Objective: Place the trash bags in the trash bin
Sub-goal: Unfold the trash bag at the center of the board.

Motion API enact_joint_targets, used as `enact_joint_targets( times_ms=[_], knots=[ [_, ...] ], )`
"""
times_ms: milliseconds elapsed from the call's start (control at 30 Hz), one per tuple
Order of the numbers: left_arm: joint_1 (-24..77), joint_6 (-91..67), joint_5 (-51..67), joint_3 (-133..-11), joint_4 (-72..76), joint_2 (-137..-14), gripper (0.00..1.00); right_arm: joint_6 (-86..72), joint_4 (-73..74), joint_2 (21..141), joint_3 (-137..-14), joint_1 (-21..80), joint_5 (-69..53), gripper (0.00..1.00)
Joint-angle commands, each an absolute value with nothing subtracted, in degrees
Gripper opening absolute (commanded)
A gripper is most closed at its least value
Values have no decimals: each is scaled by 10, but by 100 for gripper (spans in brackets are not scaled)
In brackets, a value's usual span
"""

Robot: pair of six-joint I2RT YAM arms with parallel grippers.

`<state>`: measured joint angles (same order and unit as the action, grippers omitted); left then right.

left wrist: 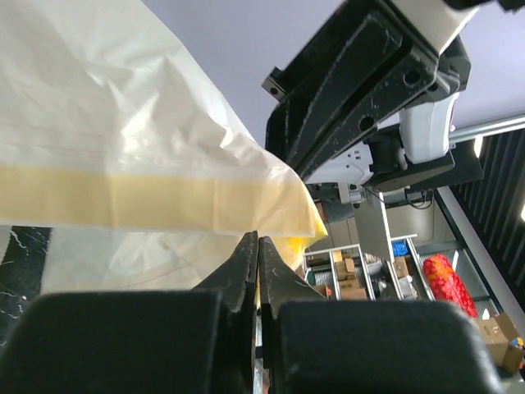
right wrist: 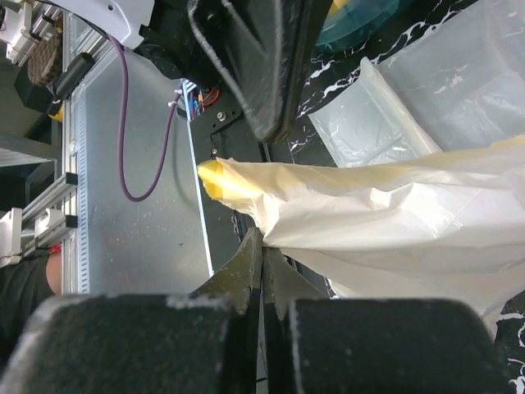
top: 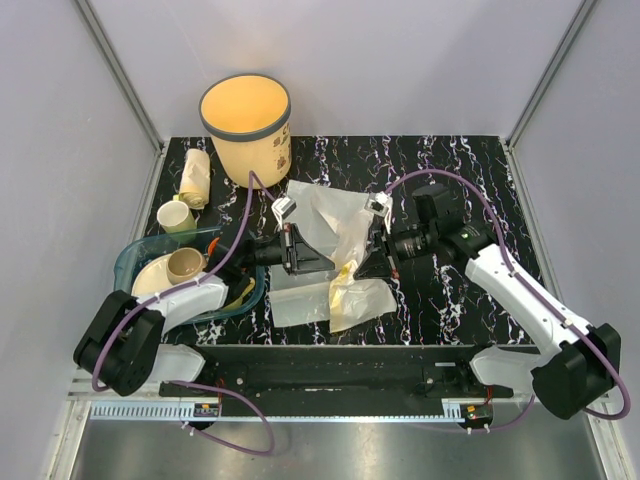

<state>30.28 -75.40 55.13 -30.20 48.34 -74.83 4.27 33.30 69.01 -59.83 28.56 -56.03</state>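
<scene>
The trash bin (top: 245,120) stands upright at the back left, its mouth open. Crinkly whitish trash bags (top: 335,215) lie spread over the middle of the dark marbled table, and a yellow-tinted one (top: 350,292) hangs between my two grippers. My left gripper (top: 322,258) is shut with its tips (left wrist: 257,238) empty beside the lower edge of that bag (left wrist: 123,148), just under its yellow band. My right gripper (top: 356,268) faces it from the right. Its jaws (right wrist: 263,236) are shut on a gathered fold of the same bag (right wrist: 394,205).
A teal dish tray (top: 135,262) holding a bowl and a cup (top: 186,265) sits at the left by my left arm. A cream cup (top: 175,215) and a pale roll (top: 195,178) lie behind it. A flat clear bag (top: 295,302) lies near the front edge.
</scene>
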Motion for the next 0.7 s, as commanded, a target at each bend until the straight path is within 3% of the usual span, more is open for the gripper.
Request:
enact_joint_targets(
  times_ms=[0, 233, 367, 400, 667],
  knots=[
    [287, -759, 547, -292, 519, -730, 0, 70, 355, 657, -600, 287, -564, 0],
    [293, -759, 556, -290, 536, -720, 0, 75, 363, 644, -596, 287, -560, 0],
    [327, -739, 563, -327, 524, -722, 30, 71, 354, 660, -601, 287, -572, 0],
    [332, -737, 562, -331, 524, -726, 33, 69, 348, 661, -604, 287, -574, 0],
    [355, -744, 553, -352, 546, -751, 32, 65, 343, 671, -611, 287, -584, 0]
  ],
)
